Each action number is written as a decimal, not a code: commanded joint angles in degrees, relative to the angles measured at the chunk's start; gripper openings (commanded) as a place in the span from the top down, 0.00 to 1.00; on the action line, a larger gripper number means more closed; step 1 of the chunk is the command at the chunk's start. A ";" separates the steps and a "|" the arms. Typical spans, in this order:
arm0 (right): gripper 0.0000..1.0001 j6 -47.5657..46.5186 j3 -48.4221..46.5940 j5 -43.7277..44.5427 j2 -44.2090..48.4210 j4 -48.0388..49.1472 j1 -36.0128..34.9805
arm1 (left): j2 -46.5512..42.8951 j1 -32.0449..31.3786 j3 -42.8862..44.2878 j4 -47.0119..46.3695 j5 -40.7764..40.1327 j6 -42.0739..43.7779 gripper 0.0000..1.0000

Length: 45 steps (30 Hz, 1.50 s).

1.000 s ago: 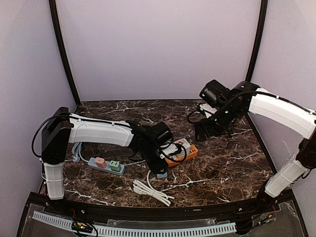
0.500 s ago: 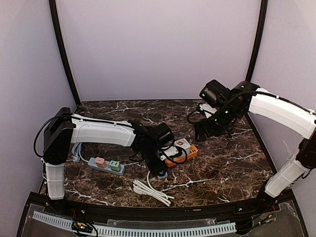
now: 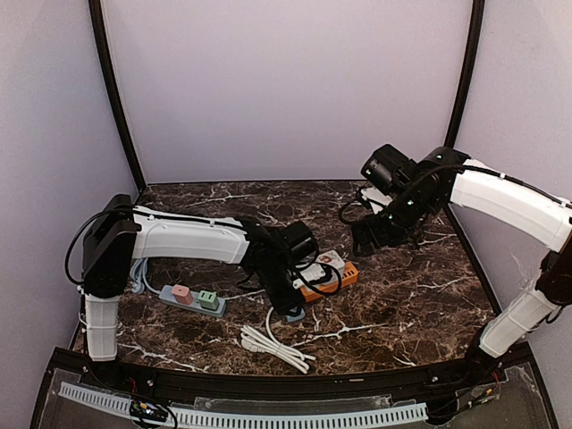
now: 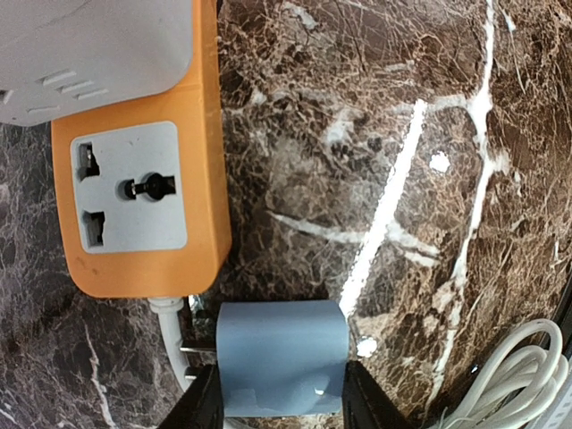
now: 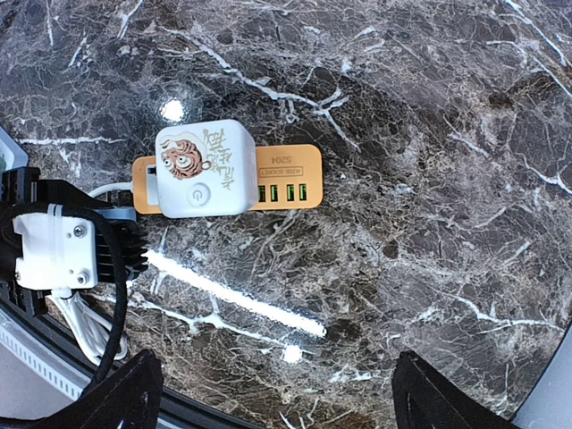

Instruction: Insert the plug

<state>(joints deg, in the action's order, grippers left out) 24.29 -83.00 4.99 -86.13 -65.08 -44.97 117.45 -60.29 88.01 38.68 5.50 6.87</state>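
A blue-grey plug lies low over the marble, its metal prongs pointing left. My left gripper is shut on the plug, one black finger pressed against each side. Just above it is the orange power strip, whose grey socket faces up with nothing in it. In the top view the left gripper sits at the strip's near-left end. My right gripper hangs open high above the table, its fingers far apart with nothing between them.
A white cube adapter sits plugged into the orange strip. A coiled white cable lies near the front edge. At the left lies a grey power strip with pink and green plugs. The orange strip's white cord runs beside the prongs.
The left gripper's fingers have drawn in a little. The right arm has not moved.
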 commanded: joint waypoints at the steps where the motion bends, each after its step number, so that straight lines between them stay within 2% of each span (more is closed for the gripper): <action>1: 0.12 -0.28 0.38 0.87 1.44 1.03 0.32 | 1.15 -0.26 0.52 2.17 -0.56 -0.14 0.58; 5: 0.12 -0.26 0.63 0.97 1.73 1.08 0.32 | 1.33 -0.29 0.52 2.35 -0.64 -0.70 0.56; 9: 0.12 -0.38 0.65 0.94 1.75 1.01 0.37 | 1.47 -0.26 0.42 2.45 -0.88 -1.20 0.58; 13: 0.12 -0.47 0.58 1.16 1.92 1.06 0.37 | 1.47 -0.34 0.99 2.87 -0.78 -1.48 0.75; 17: 0.12 -0.47 0.35 1.83 2.48 1.17 0.45 | 0.96 -0.35 3.01 5.03 -0.42 -2.70 0.81; 23: 0.12 -1.77 -1.21 2.91 3.96 2.63 0.47 | -3.37 -0.27 3.56 4.94 0.52 -6.07 0.82; 36: 0.11 -10.07 0.04 2.46 10.50 12.90 0.41 | -11.56 0.31 3.78 2.42 3.60 -16.54 0.83; 40: 0.11 -12.55 2.66 -0.48 13.12 17.44 0.45 | -13.65 2.12 4.40 1.63 5.84 -21.27 0.83; 45: 0.12 -15.73 6.82 -8.75 15.95 23.20 0.42 | -16.55 6.31 3.70 -2.83 12.39 -30.28 0.83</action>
<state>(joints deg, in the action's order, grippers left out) 12.05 -78.63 3.09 -72.01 -48.36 -44.82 105.73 -57.28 91.05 39.88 12.05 -14.83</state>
